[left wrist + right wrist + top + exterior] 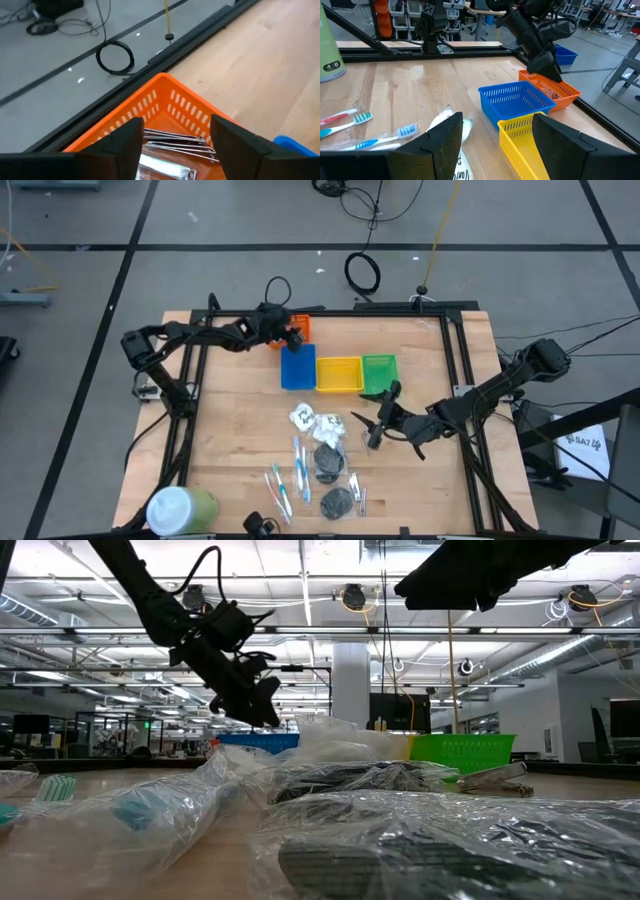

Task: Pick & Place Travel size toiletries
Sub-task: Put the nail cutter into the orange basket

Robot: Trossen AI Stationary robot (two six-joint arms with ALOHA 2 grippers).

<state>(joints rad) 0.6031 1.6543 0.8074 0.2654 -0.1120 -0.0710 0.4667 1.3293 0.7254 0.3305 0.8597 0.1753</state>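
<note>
We hold our left tool (175,145) spread and empty over the orange tray (165,97), where the silvery sticks (175,142) now lie sorted, while our right tool (495,145), also spread, hovers near the packets (315,422) on the worktop (230,440).

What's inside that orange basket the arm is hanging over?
Thin silvery metal sticks in clear wrapping lie in the orange plastic tray. The left gripper's open fingers hide its near part.
</note>
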